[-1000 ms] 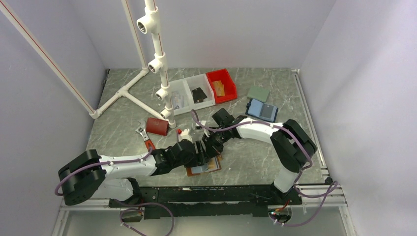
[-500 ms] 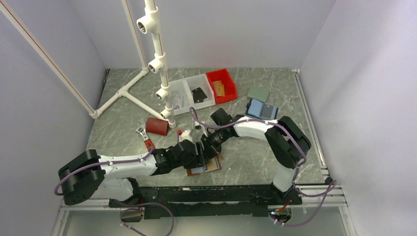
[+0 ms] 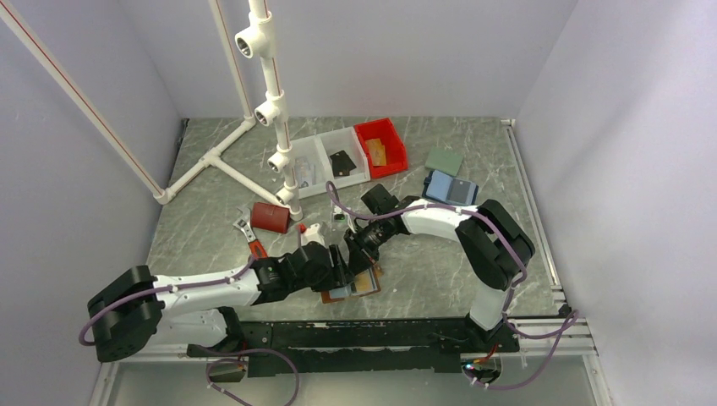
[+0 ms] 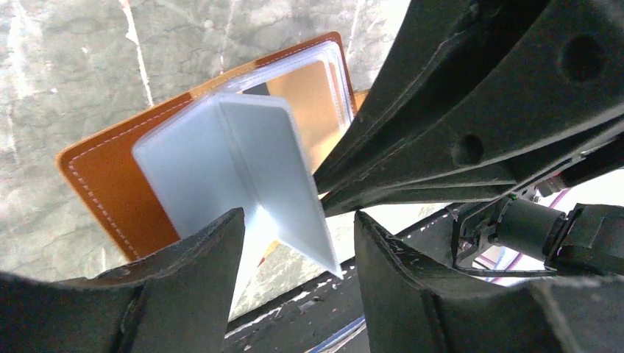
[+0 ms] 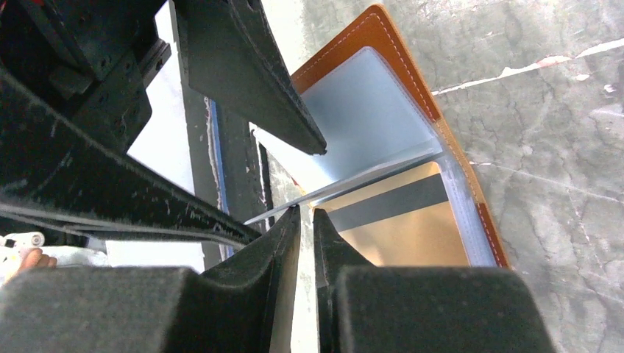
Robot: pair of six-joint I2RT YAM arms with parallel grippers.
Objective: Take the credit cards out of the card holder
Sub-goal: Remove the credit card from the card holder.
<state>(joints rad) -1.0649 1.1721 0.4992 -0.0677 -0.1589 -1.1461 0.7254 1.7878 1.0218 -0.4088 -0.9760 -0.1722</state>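
The main danger is crowding. The left gripper [image 4: 298, 220] and the right gripper [image 5: 305, 217] work the same small spot on the open card holder [image 3: 351, 288], and a slight sideways drift could knock one finger against the other or drag the brown leather across the table [image 4: 59, 59]. The pale leaf [image 4: 257, 162] stands up from the spine with no firm clamp on it, so it could flop back over the pocket. A pull on the leaf instead of on a card would likely lift the whole holder, since nothing pins it down. The one credit card [image 5: 390, 220] that shows (gold-toned, with a dark stripe) is not yet out. It lies flat in a clear pocket [image 5: 460, 213] on the holder's half beside the raised leaf, and a slippery sleeve may give a poor grip on its edge. The holder lies open near the table's front edge, between the two arms. The left gripper is stretched out low from the near-left, its fingers [image 4: 199, 257] spread wide with the leaf rising between them. The right gripper reaches back toward the holder from the far side, tips pointing down at the fold. Its fingers [image 5: 279, 250] are almost pressed together, with only a thin slit between them, and the pictures do not show whether that slit nips the leaf's edge.
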